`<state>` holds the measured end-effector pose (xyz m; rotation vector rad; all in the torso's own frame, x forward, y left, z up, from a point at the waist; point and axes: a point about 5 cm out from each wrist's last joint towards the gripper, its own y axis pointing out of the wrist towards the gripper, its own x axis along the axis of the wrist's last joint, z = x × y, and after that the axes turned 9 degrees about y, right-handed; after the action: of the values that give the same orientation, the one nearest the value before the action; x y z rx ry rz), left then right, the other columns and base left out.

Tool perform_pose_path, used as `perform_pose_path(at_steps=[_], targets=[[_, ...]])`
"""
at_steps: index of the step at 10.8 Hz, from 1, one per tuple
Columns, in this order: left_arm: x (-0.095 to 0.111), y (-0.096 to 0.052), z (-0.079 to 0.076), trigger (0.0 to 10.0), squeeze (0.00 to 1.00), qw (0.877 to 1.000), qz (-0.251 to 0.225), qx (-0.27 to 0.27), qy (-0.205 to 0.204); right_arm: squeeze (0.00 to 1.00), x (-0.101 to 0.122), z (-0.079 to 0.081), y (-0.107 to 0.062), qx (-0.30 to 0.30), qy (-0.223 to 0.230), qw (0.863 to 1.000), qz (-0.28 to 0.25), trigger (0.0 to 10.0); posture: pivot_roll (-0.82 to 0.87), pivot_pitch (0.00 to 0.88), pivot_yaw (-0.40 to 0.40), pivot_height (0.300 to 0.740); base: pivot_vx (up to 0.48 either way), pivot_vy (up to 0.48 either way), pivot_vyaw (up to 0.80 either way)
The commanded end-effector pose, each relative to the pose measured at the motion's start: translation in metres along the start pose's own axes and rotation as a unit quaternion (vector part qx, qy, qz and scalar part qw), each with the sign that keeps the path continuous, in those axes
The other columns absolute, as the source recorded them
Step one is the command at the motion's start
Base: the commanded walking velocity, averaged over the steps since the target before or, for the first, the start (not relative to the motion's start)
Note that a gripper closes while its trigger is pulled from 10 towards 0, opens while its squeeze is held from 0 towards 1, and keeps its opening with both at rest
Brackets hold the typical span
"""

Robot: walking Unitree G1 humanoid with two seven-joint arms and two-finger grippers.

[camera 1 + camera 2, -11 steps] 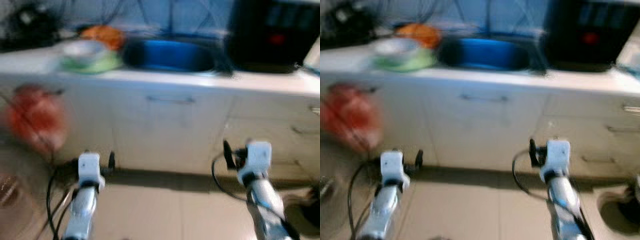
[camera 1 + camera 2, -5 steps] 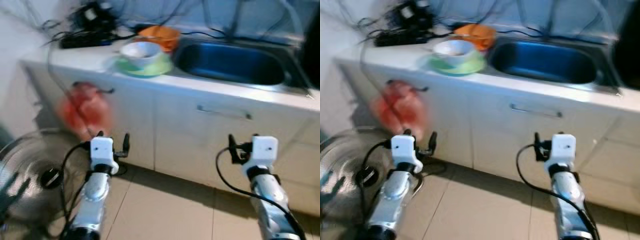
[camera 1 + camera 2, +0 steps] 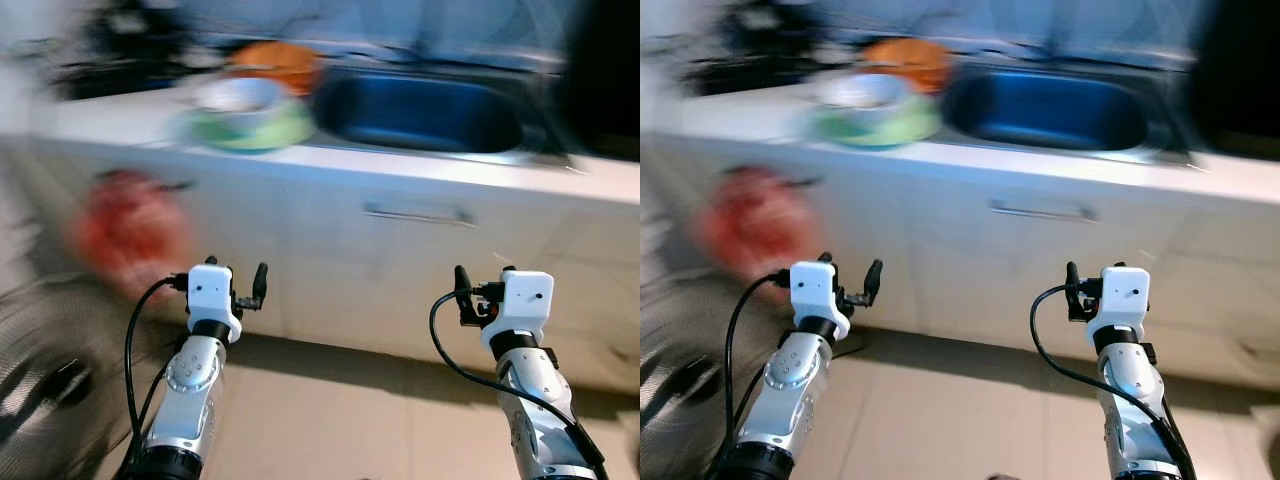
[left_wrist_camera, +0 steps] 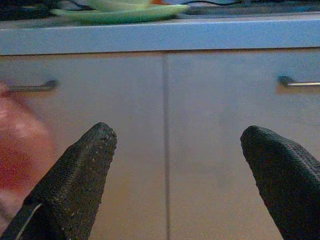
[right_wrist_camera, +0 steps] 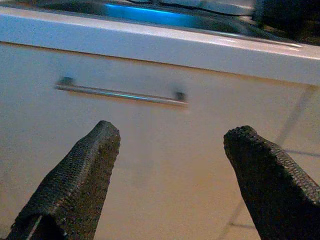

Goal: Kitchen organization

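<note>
green plate (image 3: 245, 128) with bowl on counter, well beyond left gripper (image 4: 175, 165) and right gripper (image 5: 167, 170), both spread, empty

White bowl (image 3: 237, 97) upright on green plate (image 3: 245, 130), on white counter (image 3: 120, 125) just left of sink (image 3: 420, 110). Orange bowl (image 3: 272, 62) just behind, touching or nearly touching the plate; too blurred to tell which. Sink a deep blue-lit basin set into the counter. Red bag (image 3: 130, 228) hanging in front of white cabinet door (image 3: 240, 250), below counter's edge, heavily blurred. Metal bar handle (image 3: 418, 214) horizontal on cabinet front under sink.
</note>
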<state>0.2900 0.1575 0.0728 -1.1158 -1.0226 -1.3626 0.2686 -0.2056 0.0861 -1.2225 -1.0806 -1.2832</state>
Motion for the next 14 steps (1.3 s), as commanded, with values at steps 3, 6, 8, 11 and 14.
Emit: perform_pose_path(at_steps=[3,6,8,11,14], targets=[[0.002,0.001,0.002,10.0,0.00,1.000,-0.002,-0.001,0.002,0.00,0.004,0.001,0.002,0.000,0.003,1.000,-0.007,10.0,-0.10,0.000,0.027,0.740,0.000,0.000,-0.80],[0.002,0.001,0.002,10.0,0.00,1.000,-0.002,-0.001,0.002,0.00,0.004,0.001,0.002,0.000,0.003,1.000,-0.007,10.0,-0.10,0.000,0.027,0.740,0.000,0.000,-0.80],[0.002,0.001,0.002,10.0,0.00,1.000,-0.002,-0.001,0.002,0.00,0.004,0.001,0.002,0.000,0.003,1.000,-0.007,10.0,-0.10,0.000,0.027,0.740,0.000,0.000,-0.80],[0.032,0.013,0.012,10.0,0.00,0.998,-0.048,-0.032,0.024,0.00,0.015,0.035,0.010,0.051,0.021,0.997,-0.046,10.0,0.02,0.000,0.126,0.740,0.000,0.000,-0.53],[0.055,0.006,0.023,10.0,0.00,0.996,-0.079,0.007,0.050,0.00,0.033,0.059,0.011,0.107,0.022,0.991,-0.079,10.0,0.06,0.000,0.141,0.740,0.000,0.000,0.00]])
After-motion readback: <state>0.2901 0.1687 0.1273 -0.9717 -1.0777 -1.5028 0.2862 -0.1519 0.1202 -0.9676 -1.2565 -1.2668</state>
